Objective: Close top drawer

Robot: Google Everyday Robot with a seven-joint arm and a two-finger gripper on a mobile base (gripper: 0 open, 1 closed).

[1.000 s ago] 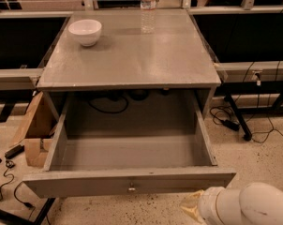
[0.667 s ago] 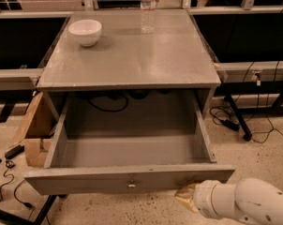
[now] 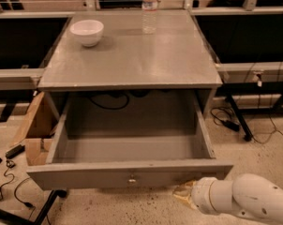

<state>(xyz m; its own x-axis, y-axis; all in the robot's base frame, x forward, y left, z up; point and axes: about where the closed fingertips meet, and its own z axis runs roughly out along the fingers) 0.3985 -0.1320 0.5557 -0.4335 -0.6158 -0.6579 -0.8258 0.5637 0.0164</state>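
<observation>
Just under the open top drawer (image 3: 85, 176), the gripper (image 3: 182, 195) apparently touches its front, grip unclear.

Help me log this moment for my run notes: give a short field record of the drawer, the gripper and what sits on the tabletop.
top drawer: pulled far out, black cable visible inside
knob: centre of the front panel, gripper not on it
gripper: low right, by the front panel's right end; contact unclear
tabletop: white bowl back left; water bottle upright at back centre
task state: drawer not yet closed
</observation>
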